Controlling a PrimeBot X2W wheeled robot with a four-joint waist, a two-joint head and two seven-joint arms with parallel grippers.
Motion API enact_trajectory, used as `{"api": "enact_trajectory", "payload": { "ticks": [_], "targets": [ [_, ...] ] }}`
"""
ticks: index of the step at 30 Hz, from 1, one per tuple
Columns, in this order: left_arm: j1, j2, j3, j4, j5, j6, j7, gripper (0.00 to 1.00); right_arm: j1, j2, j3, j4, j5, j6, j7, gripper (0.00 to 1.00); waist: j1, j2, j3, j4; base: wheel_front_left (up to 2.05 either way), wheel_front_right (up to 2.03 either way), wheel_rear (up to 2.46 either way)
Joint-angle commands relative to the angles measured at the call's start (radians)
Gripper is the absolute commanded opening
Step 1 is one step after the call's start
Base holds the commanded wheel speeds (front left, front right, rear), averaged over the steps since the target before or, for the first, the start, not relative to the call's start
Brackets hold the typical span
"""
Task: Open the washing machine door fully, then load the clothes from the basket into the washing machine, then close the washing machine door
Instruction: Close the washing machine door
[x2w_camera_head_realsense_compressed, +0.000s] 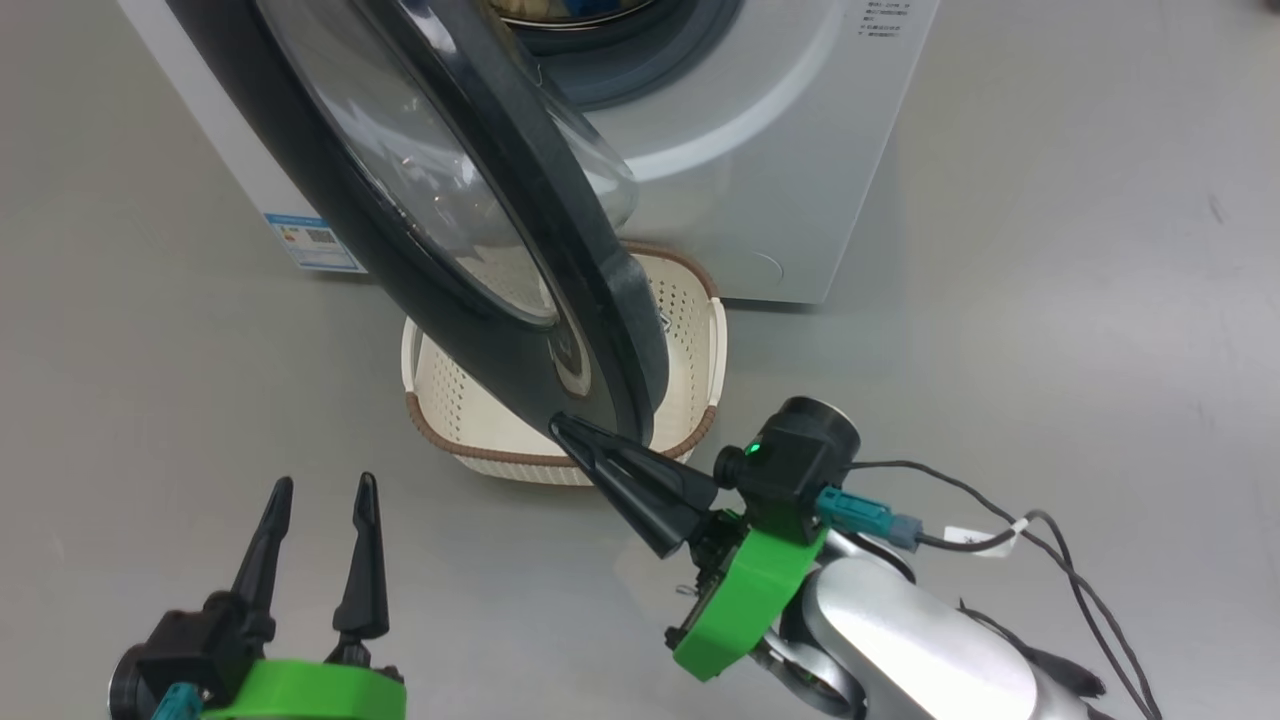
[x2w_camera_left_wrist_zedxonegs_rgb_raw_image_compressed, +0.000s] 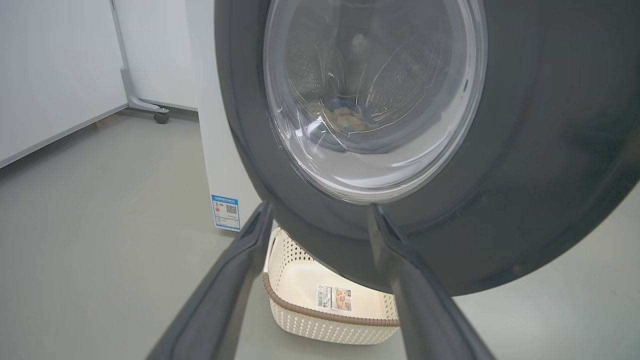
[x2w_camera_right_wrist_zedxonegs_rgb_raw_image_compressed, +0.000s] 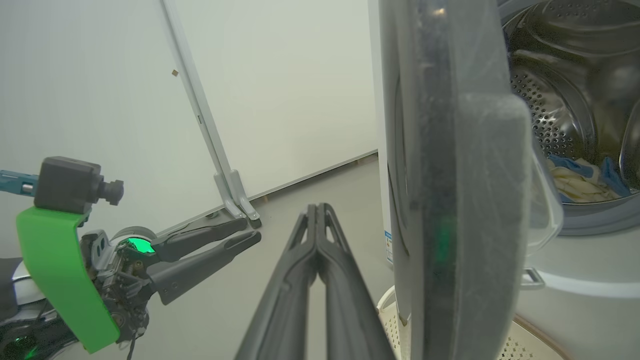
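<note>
My head camera looks steeply down. My left wrist camera closely faces the front of the washing machine door (x2w_camera_left_wrist_zedxonegs_rgb_raw_image_compressed: 525, 150), while my right sights along its edge. All three share door and basket (x2w_camera_head_realsense_compressed: 695, 330).

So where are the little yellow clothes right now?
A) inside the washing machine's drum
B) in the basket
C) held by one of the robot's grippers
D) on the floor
A: the right wrist view shows the clothes lying in the drum, and the left wrist view shows the basket with its bottom bare around the label.
</note>
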Motion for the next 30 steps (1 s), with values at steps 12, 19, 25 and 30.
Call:
{"api": "enact_trajectory", "payload": {
  "ticks": [12,19,25,30],
  "targets": [
    [-0.053,0.017,0.024,-0.044,0.006,0.001,-0.011,1.0,-0.025,0.019,-0.049,-0.021,0.029,0.004,-0.006,0.0,0.0,0.0,0.044,0.006,0.0,0.0,0.0],
    [-0.06,0.021,0.026,-0.044,0.006,0.001,-0.011,1.0,-0.034,0.019,-0.076,-0.027,0.035,0.004,-0.006,0.0,0.0,0.0,0.064,0.0,0.0,0.0,0.0],
    [-0.065,0.025,0.027,-0.047,0.007,0.001,-0.011,1.0,-0.04,0.019,-0.108,-0.034,0.037,0.004,-0.006,0.0,0.0,0.0,0.08,-0.004,0.0,0.0,0.0],
    [-0.073,0.026,0.026,-0.051,0.006,0.001,-0.011,1.0,-0.049,0.019,-0.137,-0.039,0.037,0.004,-0.006,0.0,0.0,0.0,0.095,-0.004,0.0,0.0,0.0]
  ]
}}
